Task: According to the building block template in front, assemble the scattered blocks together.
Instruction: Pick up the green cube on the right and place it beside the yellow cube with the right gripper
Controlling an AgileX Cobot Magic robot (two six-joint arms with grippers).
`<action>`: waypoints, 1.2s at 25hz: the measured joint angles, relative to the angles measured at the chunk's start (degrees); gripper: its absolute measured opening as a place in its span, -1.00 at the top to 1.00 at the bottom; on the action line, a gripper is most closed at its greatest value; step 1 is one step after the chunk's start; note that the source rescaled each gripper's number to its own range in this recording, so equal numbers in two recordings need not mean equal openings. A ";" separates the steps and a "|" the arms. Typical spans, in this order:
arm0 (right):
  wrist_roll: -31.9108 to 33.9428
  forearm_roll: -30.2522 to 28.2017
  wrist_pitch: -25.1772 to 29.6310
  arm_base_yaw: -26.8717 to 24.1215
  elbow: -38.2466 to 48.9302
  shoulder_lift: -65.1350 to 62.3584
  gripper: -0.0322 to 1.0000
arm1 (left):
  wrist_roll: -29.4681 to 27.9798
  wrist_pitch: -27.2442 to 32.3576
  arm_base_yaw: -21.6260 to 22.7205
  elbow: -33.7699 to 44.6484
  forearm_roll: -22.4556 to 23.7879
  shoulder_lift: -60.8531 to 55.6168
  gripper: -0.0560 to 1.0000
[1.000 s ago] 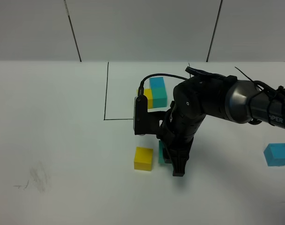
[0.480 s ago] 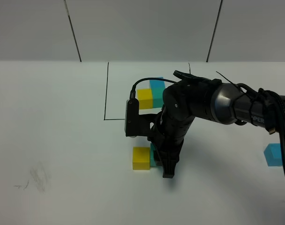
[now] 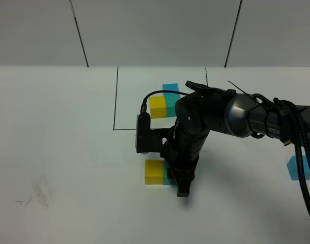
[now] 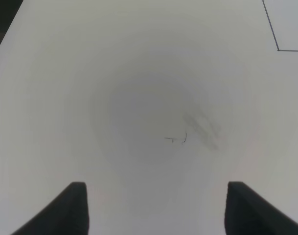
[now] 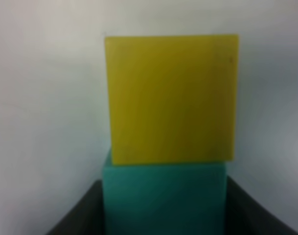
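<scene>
The right hand pinches the teal-green cube between its fingers. The yellow cube sits on the counter just past the fingertips, touching the teal-green one face to face. The sky-blue cube lies well apart from this hand. The framed template is near, behind the hand. The left hand is spread above the counter, with nothing between its fingers.

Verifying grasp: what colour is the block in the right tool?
Teal-green block; clearest in the right wrist view.
</scene>
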 joint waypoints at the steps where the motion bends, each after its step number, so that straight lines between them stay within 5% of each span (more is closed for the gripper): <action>1: -0.07 0.06 0.00 0.00 -0.08 0.11 0.43 | 0.00 0.00 0.00 0.00 0.00 0.00 0.21; 20: -1.33 -0.41 2.21 0.00 -1.61 0.82 0.40 | 0.00 0.00 0.00 0.00 0.00 0.00 0.21; 30: 8.97 -3.91 2.40 0.00 -1.61 -1.86 -0.82 | 0.00 0.00 0.00 0.00 0.00 0.00 0.21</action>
